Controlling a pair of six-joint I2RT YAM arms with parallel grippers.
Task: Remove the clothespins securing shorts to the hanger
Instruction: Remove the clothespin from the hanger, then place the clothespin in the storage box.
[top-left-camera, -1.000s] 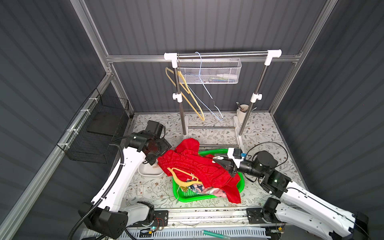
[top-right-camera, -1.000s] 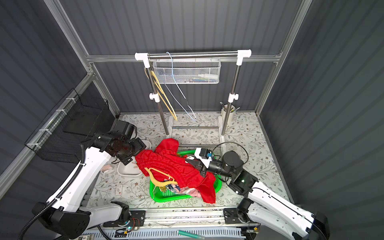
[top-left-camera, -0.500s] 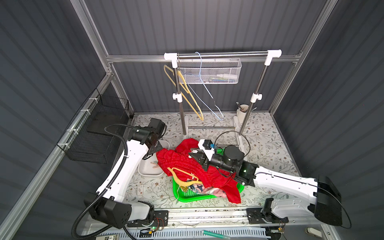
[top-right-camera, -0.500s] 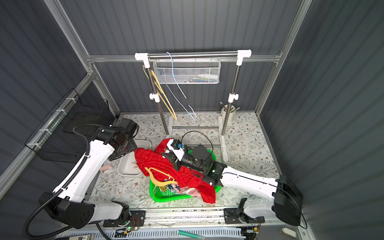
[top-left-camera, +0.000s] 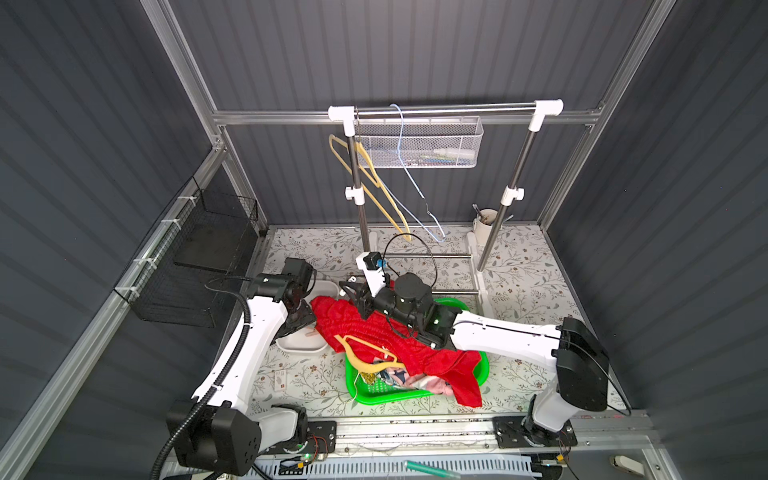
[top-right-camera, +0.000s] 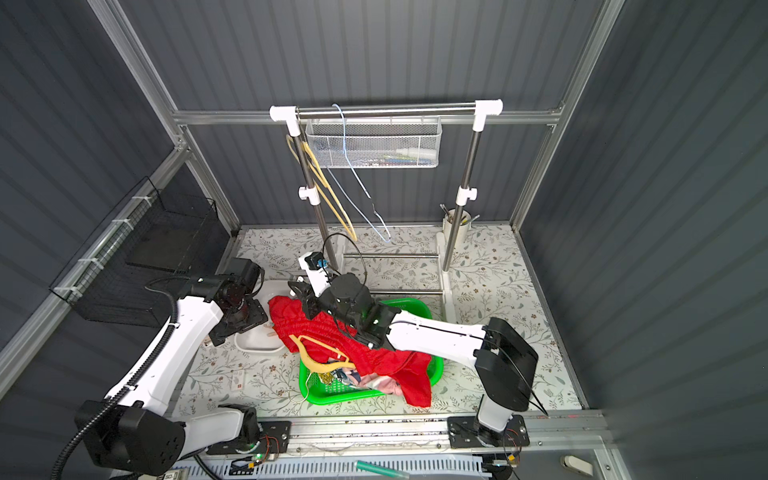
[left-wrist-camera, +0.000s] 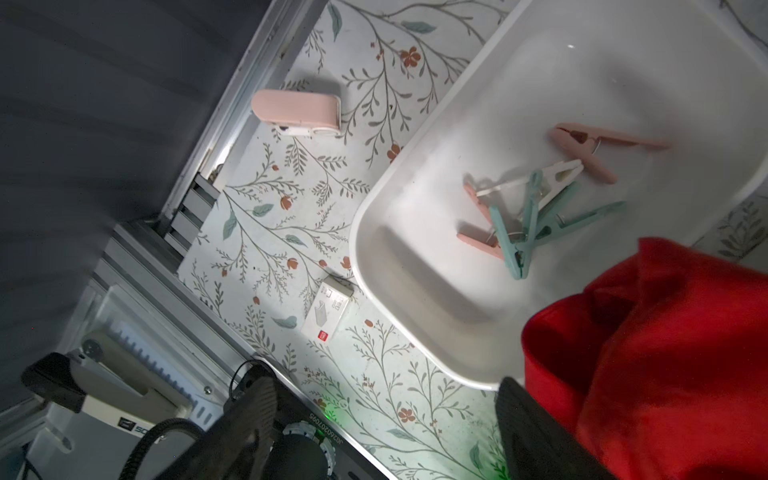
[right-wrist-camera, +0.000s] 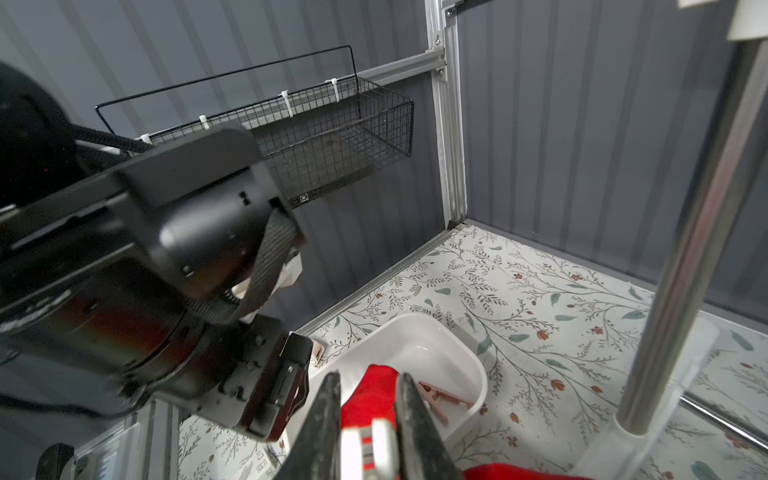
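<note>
My right gripper (right-wrist-camera: 368, 378) is shut on a white clothespin (right-wrist-camera: 365, 449). It hovers over the upper corner of the red shorts (top-left-camera: 357, 328), beside the white tray (top-left-camera: 299, 345); both top views show this gripper (top-right-camera: 299, 291). Several pink, mint and white clothespins (left-wrist-camera: 528, 224) lie loose in the tray (left-wrist-camera: 374, 232). Just left of the shorts (left-wrist-camera: 644, 353), my left gripper (left-wrist-camera: 382, 411) stands open and empty above the floor at the tray's near end. A yellow hanger (top-left-camera: 361, 353) lies on the red shorts. Printed shorts (top-left-camera: 399, 378) are bunched under them in the green basket (top-left-camera: 374, 395).
A clothes rail (top-left-camera: 444, 109) stands at the back with a yellow hanger (top-left-camera: 374, 183), a blue hanger (top-left-camera: 415, 191) and a mesh basket (top-left-camera: 415, 145). A black wire basket (top-left-camera: 199, 257) hangs on the left wall. A pink device (left-wrist-camera: 295, 112) and a small white box (left-wrist-camera: 328, 311) lie on the floor.
My right arm has swung left from the basket's right side to the tray, carrying the clothespin. The left gripper has drawn back a little from the shorts' edge.
</note>
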